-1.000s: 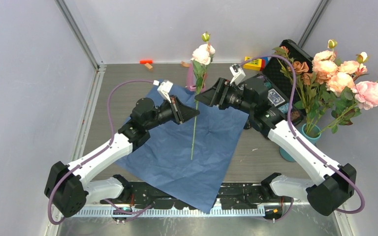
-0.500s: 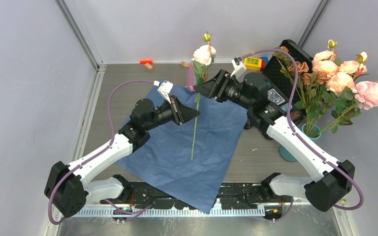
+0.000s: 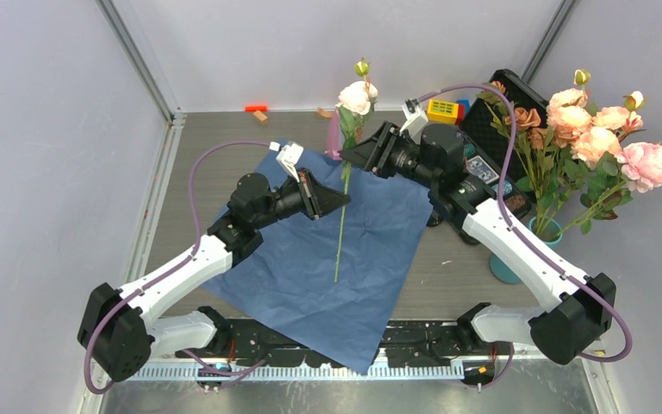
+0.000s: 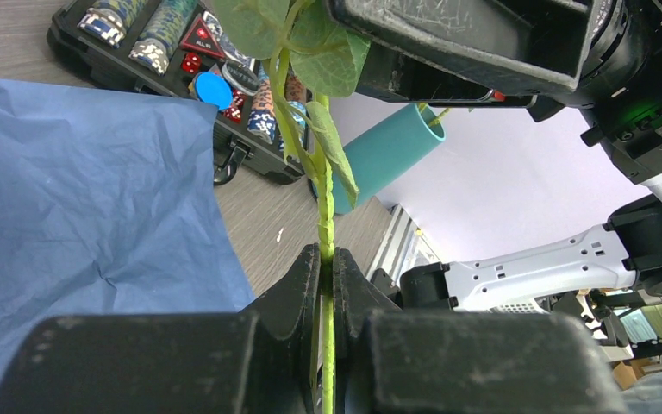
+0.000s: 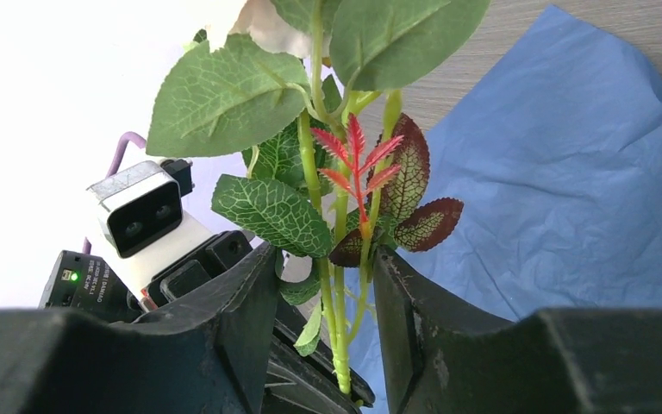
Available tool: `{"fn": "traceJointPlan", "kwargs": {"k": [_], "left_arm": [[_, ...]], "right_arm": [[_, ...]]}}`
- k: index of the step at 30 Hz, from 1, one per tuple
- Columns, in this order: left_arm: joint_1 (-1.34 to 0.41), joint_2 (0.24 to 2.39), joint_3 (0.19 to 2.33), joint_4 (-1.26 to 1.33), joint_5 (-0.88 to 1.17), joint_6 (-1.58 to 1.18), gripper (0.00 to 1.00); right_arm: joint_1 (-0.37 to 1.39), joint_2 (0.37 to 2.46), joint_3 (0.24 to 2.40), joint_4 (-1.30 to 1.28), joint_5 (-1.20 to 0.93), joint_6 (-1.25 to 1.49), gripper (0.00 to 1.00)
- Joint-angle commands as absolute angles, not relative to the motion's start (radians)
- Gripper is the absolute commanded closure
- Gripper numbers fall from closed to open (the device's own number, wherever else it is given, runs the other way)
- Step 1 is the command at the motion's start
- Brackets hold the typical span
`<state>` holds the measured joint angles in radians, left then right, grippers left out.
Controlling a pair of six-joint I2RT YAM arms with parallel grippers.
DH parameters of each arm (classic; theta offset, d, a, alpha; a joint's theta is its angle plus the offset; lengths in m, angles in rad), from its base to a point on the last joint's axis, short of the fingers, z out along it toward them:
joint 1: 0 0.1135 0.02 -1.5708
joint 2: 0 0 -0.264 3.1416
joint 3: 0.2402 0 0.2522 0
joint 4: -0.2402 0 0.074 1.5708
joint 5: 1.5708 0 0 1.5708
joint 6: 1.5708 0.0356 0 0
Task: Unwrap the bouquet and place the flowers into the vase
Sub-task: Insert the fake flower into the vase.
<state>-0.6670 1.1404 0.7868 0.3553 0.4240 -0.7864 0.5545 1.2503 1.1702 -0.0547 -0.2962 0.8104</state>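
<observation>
On the bench (image 3: 215,142), the vase (image 4: 388,153) stands right of the blue paper (image 3: 371,250). The left gripper (image 4: 326,276), jaws clamped on the stem, holds one flower (image 3: 355,97) upright above the paper, so the right gripper (image 5: 327,293), jaws apart around the leaves, can likely take it.

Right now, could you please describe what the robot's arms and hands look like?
The left arm and right arm share white link shells, black joints and black bases. A purple cable loops along each. The left hand and right hand are black and wedge-shaped, each with a white wrist camera.
</observation>
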Motion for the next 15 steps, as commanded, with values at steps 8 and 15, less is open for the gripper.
{"fn": "traceJointPlan", "kwargs": {"k": [8,15], "left_arm": [[-0.673,1.116,0.792,0.433,0.462,-0.788,1.00],[-0.673,1.118,0.790,0.430,0.466,-0.788,1.00]], "right_arm": [[0.563,1.257,1.224,-0.038,-0.279,0.811,0.67],[0.563,1.255,1.221,-0.032,-0.272,0.805,0.82]]}}
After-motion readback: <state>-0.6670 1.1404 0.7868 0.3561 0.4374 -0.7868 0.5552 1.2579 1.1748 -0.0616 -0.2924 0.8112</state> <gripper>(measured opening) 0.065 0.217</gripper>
